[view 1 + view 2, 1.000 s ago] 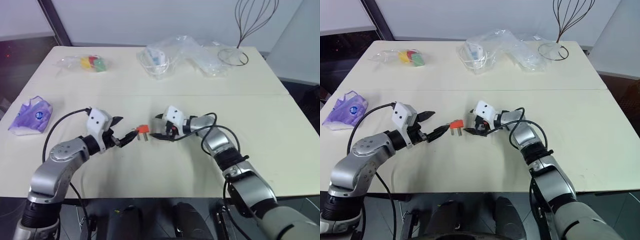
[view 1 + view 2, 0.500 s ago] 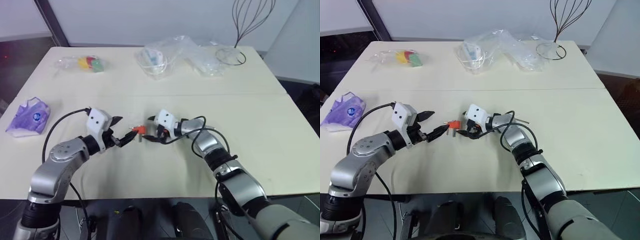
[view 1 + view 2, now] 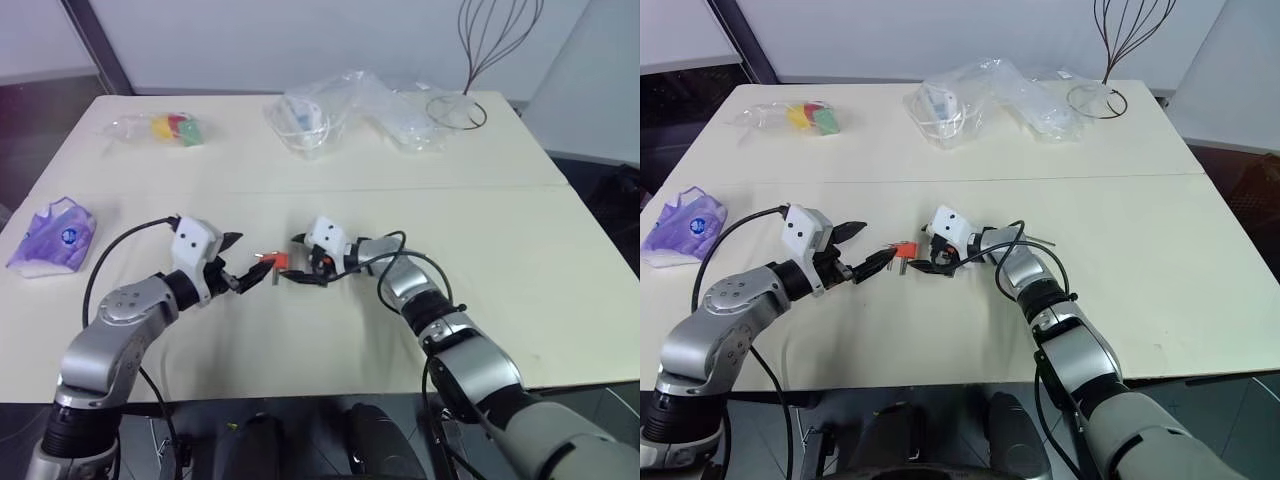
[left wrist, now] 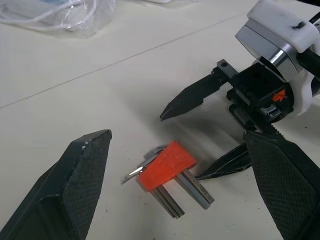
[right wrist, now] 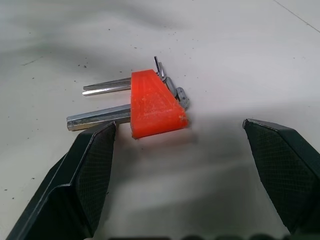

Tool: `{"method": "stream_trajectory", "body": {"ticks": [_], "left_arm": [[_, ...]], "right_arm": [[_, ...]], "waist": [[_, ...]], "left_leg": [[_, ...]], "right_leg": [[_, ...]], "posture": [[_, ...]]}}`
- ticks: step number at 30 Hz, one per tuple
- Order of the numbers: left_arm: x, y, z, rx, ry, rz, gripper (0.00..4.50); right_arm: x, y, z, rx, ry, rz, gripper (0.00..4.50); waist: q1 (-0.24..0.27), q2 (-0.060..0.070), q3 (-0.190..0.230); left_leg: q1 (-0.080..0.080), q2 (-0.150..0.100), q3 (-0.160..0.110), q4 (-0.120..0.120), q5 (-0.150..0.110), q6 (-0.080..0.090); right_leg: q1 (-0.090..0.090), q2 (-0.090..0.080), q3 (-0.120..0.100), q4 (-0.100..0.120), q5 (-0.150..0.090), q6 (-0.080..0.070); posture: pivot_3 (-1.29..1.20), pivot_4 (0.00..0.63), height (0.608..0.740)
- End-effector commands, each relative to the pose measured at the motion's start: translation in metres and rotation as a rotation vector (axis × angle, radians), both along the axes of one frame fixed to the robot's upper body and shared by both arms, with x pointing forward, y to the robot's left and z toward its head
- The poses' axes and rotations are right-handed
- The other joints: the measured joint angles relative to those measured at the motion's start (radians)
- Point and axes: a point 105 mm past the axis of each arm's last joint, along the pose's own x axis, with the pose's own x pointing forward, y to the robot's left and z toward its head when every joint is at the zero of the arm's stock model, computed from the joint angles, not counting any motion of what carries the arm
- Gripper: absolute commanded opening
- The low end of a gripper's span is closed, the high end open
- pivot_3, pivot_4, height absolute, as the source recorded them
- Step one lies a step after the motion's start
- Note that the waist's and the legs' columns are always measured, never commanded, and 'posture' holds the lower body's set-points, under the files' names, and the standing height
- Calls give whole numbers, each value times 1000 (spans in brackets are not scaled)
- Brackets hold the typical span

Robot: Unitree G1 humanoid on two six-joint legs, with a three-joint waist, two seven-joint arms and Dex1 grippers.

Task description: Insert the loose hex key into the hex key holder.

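Observation:
The hex key holder (image 3: 272,263), a small red-orange block with short grey keys sticking out of it, lies flat near the middle of the table. It also shows as the holder (image 4: 167,162) and the holder (image 5: 155,105). My left gripper (image 3: 252,254) stands open just left of it, fingers (image 4: 85,175) wide apart. My right gripper (image 3: 296,261) faces it from the right, open, with its fingertips (image 5: 100,150) level with the block and not touching it. A thin dark rod (image 3: 1042,240) that looks like the loose hex key lies just beyond my right forearm.
A purple bagged mask (image 3: 55,232) lies at the table's left edge. At the back are a clear bag of coloured pieces (image 3: 172,127), crumpled clear bags (image 3: 330,112) and a wire stand (image 3: 465,105). The table (image 3: 520,260) is bare on the right.
My right gripper has moved left, from just short of the holder to beside it. The left gripper has kept still. The camera has shifted a little.

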Motion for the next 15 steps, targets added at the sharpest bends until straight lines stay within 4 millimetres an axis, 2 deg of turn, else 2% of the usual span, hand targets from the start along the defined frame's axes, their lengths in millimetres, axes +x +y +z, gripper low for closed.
{"method": "stream_trajectory", "body": {"ticks": [1, 2, 5, 9, 15], "left_arm": [[-2, -1, 14, -6, -69, 0, 4500], [-2, -1, 14, -7, -70, 2, 4500], [-1, 0, 15, -9, -75, 10, 4500], [-1, 0, 15, -11, -76, 13, 4500], [0, 0, 14, -20, -73, 15, 4500]], "right_arm": [[-1, 4, -5, -39, -10, 19, 3701], [-1, 5, -5, -41, -11, 23, 3701], [-2, 8, -6, -46, -13, 38, 2952], [-3, 9, -7, -52, -16, 48, 969], [-2, 6, -6, -60, -46, 40, 963]], "waist": [[0, 0, 0], [0, 0, 0], [-1, 0, 0], [0, 0, 0], [1, 0, 0]], "left_leg": [[0, 0, 0, 0, 0, 0], [0, 0, 0, 0, 0, 0], [0, 0, 0, 0, 0, 0], [0, 0, 0, 0, 0, 0], [0, 0, 0, 0, 0, 0]], "right_leg": [[0, 0, 0, 0, 0, 0], [0, 0, 0, 0, 0, 0], [0, 0, 0, 0, 0, 0], [0, 0, 0, 1, 0, 0], [0, 0, 0, 1, 0, 0]], "posture": [[0, 150, 740], [0, 150, 740], [0, 150, 740], [0, 150, 740], [0, 150, 740]]}}
